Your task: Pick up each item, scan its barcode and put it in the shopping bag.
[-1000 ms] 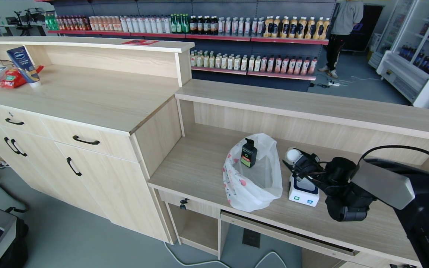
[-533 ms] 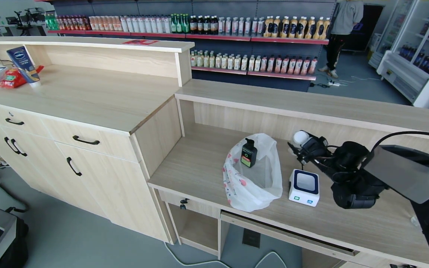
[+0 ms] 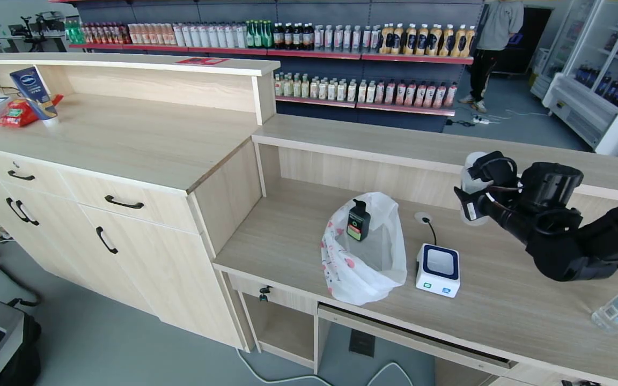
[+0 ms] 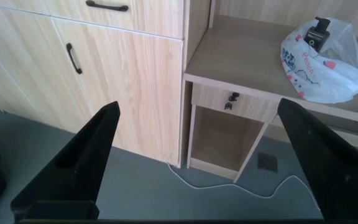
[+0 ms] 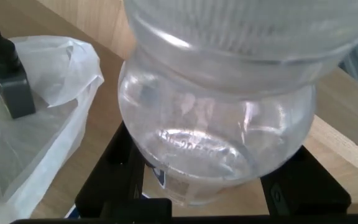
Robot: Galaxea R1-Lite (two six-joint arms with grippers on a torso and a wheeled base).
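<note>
While the right gripper (image 3: 478, 185) hangs above the table (image 3: 298, 236), its fingers are clamped on a clear bottle (image 5: 216, 130) round the body. Scanner (image 3: 438, 269) sits below the fingers, toward the shopping bag (image 3: 365, 268), which lies just past it. Bottle looks light, thin-walled and smooth: probably slippery, would dent under a hard squeeze. Best hold is at the ribbed waist, label left uncovered. Left gripper (image 4: 197, 106) fingers are spread wide, nothing between them.
</note>
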